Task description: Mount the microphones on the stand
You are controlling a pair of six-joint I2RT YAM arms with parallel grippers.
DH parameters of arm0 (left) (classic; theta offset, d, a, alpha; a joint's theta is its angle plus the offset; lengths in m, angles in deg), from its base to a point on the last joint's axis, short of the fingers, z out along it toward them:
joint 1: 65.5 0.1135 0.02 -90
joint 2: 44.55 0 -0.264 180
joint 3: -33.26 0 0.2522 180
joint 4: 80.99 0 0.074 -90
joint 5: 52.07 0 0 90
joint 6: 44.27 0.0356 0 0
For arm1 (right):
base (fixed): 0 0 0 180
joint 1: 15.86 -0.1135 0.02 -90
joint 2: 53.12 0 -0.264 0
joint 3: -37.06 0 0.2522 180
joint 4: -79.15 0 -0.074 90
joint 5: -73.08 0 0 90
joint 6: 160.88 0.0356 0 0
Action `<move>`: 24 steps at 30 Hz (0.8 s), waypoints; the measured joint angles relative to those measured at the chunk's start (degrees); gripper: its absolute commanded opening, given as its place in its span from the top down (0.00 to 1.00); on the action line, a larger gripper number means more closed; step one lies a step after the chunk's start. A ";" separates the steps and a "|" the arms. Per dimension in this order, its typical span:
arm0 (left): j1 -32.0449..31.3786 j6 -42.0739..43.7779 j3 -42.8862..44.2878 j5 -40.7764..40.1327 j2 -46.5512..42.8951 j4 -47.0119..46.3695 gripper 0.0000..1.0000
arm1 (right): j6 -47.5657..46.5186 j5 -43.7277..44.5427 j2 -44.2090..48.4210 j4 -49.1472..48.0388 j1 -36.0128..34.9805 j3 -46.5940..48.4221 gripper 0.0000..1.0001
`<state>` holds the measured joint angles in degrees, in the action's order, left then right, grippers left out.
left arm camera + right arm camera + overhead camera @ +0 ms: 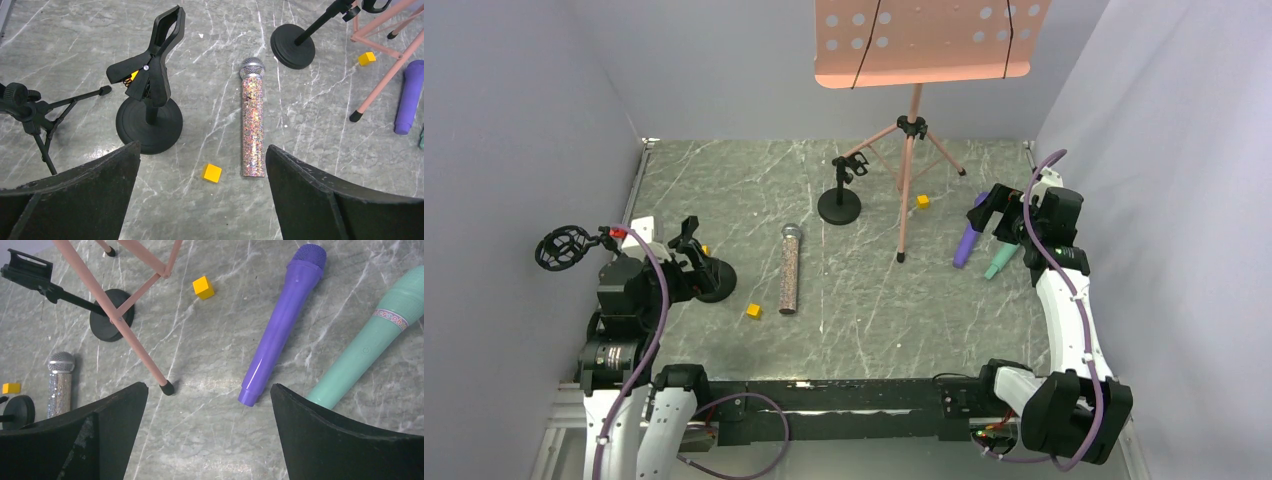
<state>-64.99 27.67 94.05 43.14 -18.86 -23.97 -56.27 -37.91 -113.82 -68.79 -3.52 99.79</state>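
- Left wrist view: the left fingers (75,195) stand spread wide and hold nothing. The glittery microphone (253,120) lies flat on the desk just ahead of them, its mesh head toward 12 o'clock. A yellow cube (212,173) sits at the handle's 8 o'clock.
- The right fingers (345,440) are also apart and empty, above the purple microphone (282,325) and the mint-green microphone (372,340). These two lie side by side without touching, heads toward 1 o'clock.
- No microphone sits in a holder, so I judge the task to be at its first pick.
- The next move probably calls for lowering one pair of fingers astride a barrel, closing on its middle and lifting it level.
- The near clip stand (150,100), at the glittery microphone's 9 o'clock, looks the closest holder. Pressing a barrel into its spring clip may tip the round base.
- Farther off, a second clip stand (840,195) waits toward 12 o'clock, beside the pink music stand (909,170).
- The desk (874,330) is grey-green stone pattern with white veins. Plain pale walls (524,100) close it in at 9, 12 and 3 o'clock.
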 measured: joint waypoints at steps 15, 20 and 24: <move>0.00 0.87 6.71 4.33 2.38 1.60 0.01 | -4.26 -9.81 1.38 -1.90 0.07 -1.81 0.00; -0.02 2.21 14.14 5.49 7.34 1.38 0.01 | -14.27 -23.37 1.68 -0.22 -0.98 -2.67 0.00; -0.02 4.26 19.50 5.40 13.55 0.79 0.01 | -21.77 -29.77 1.68 2.27 -2.80 -2.34 0.00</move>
<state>-65.01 31.93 113.54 48.54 -5.31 -23.18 -78.03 -67.68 -112.14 -66.51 -6.32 97.45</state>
